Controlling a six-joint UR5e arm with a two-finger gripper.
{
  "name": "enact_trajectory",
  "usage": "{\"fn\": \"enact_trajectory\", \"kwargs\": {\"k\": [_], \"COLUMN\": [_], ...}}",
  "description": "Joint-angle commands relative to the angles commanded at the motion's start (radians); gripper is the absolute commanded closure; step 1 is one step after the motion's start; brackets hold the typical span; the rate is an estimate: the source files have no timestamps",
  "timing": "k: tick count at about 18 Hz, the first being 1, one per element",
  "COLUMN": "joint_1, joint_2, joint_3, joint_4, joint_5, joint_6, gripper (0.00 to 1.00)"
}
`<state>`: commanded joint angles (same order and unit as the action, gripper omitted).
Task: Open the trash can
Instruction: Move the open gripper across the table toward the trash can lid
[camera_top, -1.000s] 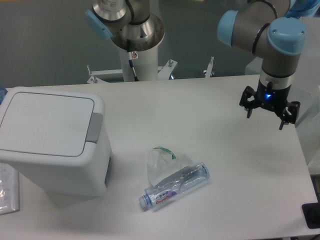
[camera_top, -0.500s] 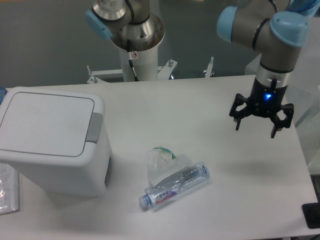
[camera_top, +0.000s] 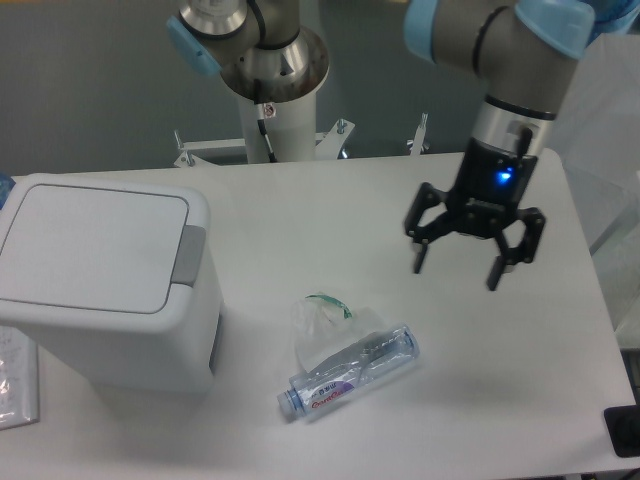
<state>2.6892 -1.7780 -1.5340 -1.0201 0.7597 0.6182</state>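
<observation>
Bin (camera_top: 105, 290): large white box with rounded corners, standing at the table's 9 o'clock edge, well apart from the gripper.
Lid (camera_top: 92, 246): flat, white, lying closed on the bin.
Tab (camera_top: 188, 255): grey strip on the lid's 3 o'clock edge.
Gripper (camera_top: 457, 271): hanging above the table at about 2 o'clock from the bottle, pointing down, a blue light glowing on its body.
Fingers (camera_top: 420, 256): two dark prongs spread wide, released, nothing between them (no contact with anything).
Bottle (camera_top: 350, 373): clear plastic, lying on its side near the table's middle, cap end toward 8 o'clock.
Bag (camera_top: 322, 327): crumpled clear film with a green trim, touching the bottle at its 11 o'clock side.
Table (camera_top: 330, 220): white, bearing all of these.
</observation>
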Motion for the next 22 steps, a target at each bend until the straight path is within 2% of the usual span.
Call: {"fn": "enact_trajectory", "kwargs": {"k": [3, 6, 9, 12, 16, 18, 21, 22], "joint_1": [-0.051, -0.060, -0.063, -0.092, -0.117, -0.120, -0.166, -0.181], "joint_2": [0.041, 0.115, 0.149, 0.146, 0.140, 0.132, 0.132, 0.124], "joint_3": [-0.026, -0.118, -0.144, -0.150, -0.210, -0.218, -0.213, -0.212], "joint_4": [0.000, 0.002, 0.000, 0.000, 0.008, 0.012, 0.017, 0.037], "joint_5": [-0.033, -0.033, -0.034, -0.030, -0.034, -0.036, -0.039, -0.039], "joint_6": [-0.008, -0.003, -0.009, -0.008, -0.008, -0.011, -0.014, -0.015], "gripper": [0.00, 0.00, 0.00, 0.00, 0.00, 0.00, 0.00, 0.00]}}
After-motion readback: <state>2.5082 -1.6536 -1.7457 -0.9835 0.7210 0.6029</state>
